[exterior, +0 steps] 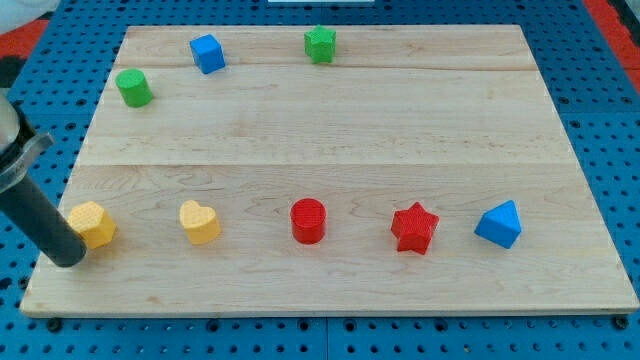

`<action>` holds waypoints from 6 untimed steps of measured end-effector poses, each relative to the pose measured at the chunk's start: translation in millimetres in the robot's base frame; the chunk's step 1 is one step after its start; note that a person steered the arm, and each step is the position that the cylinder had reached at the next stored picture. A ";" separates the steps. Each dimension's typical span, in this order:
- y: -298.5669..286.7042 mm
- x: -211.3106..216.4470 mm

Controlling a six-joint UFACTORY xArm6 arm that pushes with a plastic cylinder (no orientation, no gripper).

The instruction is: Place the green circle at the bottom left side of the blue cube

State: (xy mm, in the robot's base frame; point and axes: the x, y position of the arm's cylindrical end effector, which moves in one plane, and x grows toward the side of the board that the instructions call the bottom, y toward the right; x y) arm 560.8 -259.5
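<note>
The green circle (133, 88) stands near the board's top left. The blue cube (207, 53) sits up and to its right, close to the top edge. The two are apart. My tip (68, 258) rests at the bottom left of the board, just left of and below a yellow hexagon block (92, 224), almost touching it. The tip is far below the green circle and the blue cube.
A green star-like block (320, 44) sits at the top centre. Along the lower row lie a yellow heart (200, 222), a red cylinder (308, 221), a red star (414, 228) and a blue wedge-shaped block (499, 224). The wooden board's edge (330, 308) runs along the view's bottom.
</note>
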 end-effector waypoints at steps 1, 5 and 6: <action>-25.2 10.0; -45.2 -181.9; -17.0 -241.2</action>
